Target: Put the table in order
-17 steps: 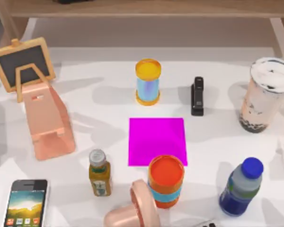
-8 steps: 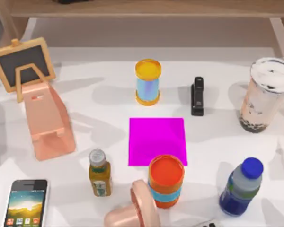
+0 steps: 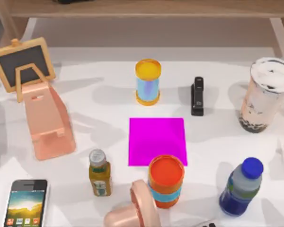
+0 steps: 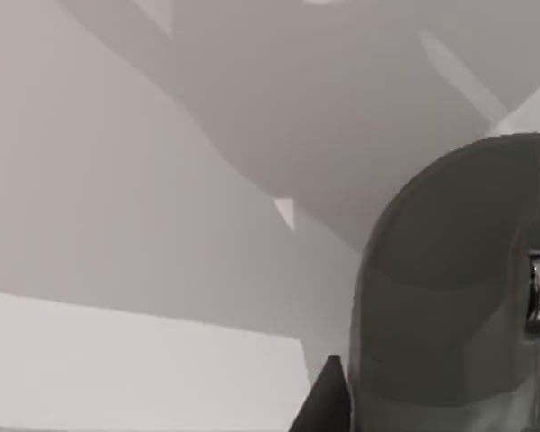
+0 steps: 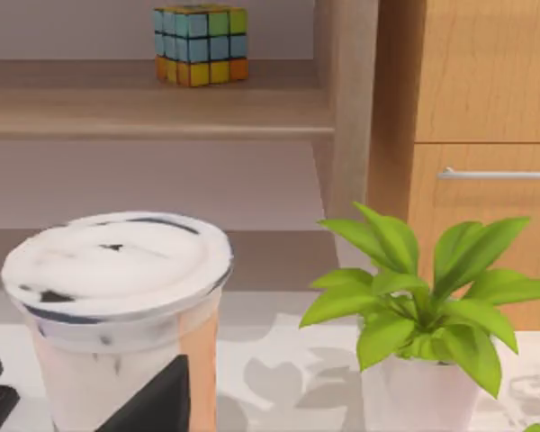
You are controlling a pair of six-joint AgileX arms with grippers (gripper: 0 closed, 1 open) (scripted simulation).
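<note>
Tabletop [image 3: 85, 101]: white, carries all items; magenta mat [image 3: 156, 141] lies at its centre.
Behind mat: yellow-lidded canister [image 3: 147, 81]; black stapler [image 3: 197, 96] to that canister's right.
Front edge of mat: orange-lidded canister [image 3: 166, 181], touching the mat's border.
Left of mat: pink phone stand [image 3: 47, 120], small chalkboard [image 3: 22, 62], juice bottle [image 3: 99, 172], smartphone [image 3: 26, 202].
Right of mat: bubble tea cup [image 3: 265, 94], blue bottle [image 3: 241, 186].
My pincers: state of both, I cannot tell.

Rendered home — shelf [image 5: 153, 112], potted plant [image 5: 423, 306]
</note>
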